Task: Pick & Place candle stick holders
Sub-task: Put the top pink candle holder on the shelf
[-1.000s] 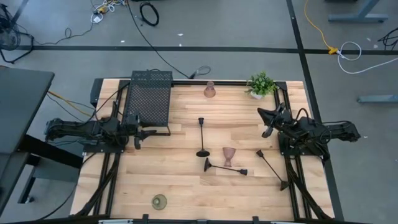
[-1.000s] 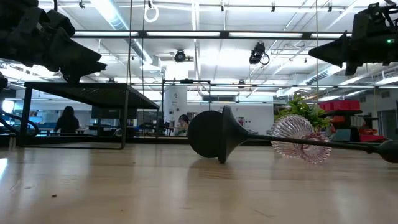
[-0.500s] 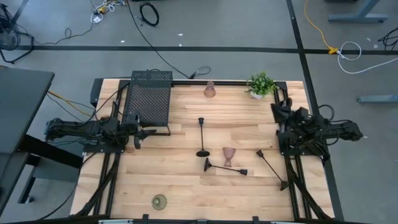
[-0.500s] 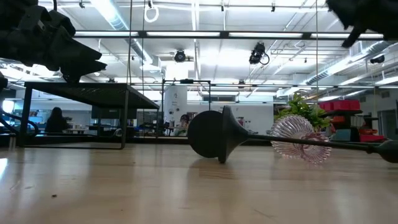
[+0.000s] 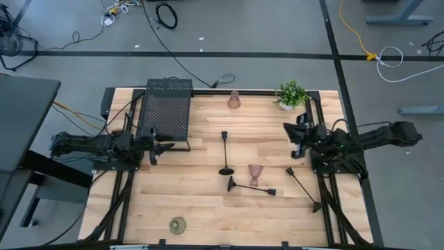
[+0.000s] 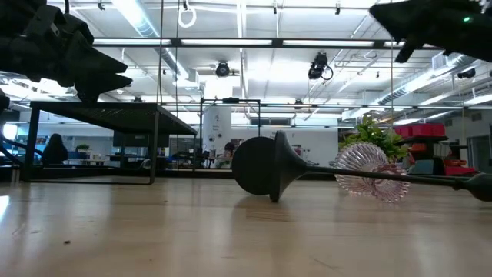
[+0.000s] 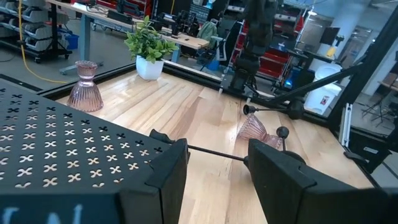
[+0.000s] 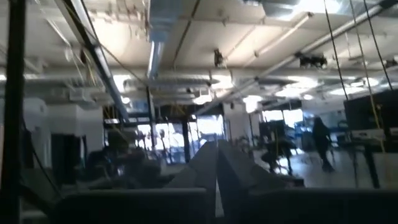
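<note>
The right gripper (image 5: 297, 139) hangs closed and empty above the table's right side, near the potted plant (image 5: 291, 94). The left gripper (image 5: 161, 147) waits with fingers apart and holding nothing beside the mesh box (image 5: 166, 107). The candle stick holders (image 5: 251, 182) stay in the table's (image 5: 208, 208) middle, all three black stems lying.

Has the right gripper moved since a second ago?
Yes. The right gripper, shut, swung back toward its base, then out again, ending a little higher.
</note>
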Available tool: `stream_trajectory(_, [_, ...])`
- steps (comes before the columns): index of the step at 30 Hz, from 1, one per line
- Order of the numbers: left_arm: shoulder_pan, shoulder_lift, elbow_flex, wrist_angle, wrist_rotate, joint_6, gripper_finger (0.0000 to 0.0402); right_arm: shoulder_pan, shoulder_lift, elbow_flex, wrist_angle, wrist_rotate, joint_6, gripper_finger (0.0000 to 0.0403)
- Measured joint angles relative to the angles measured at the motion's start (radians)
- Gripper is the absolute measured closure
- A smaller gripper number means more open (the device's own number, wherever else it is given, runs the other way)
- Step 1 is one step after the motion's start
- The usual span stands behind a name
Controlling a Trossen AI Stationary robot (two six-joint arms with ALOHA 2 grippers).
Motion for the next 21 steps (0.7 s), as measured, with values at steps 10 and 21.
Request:
stream_trajectory(10, [0.000, 0.000, 0.000, 0.000, 0.000, -0.005, 0.0229, -0.084, 0.388, 0.212, -0.009, 0.140, 0.028, 0.0389])
stream_trajectory(21, [0.000, -0.001, 0.000, 0.000, 0.024, -0.006, 0.0229, -0.112, 0.657, 0.381, -0.095, 0.198, 0.001, 0.0389])
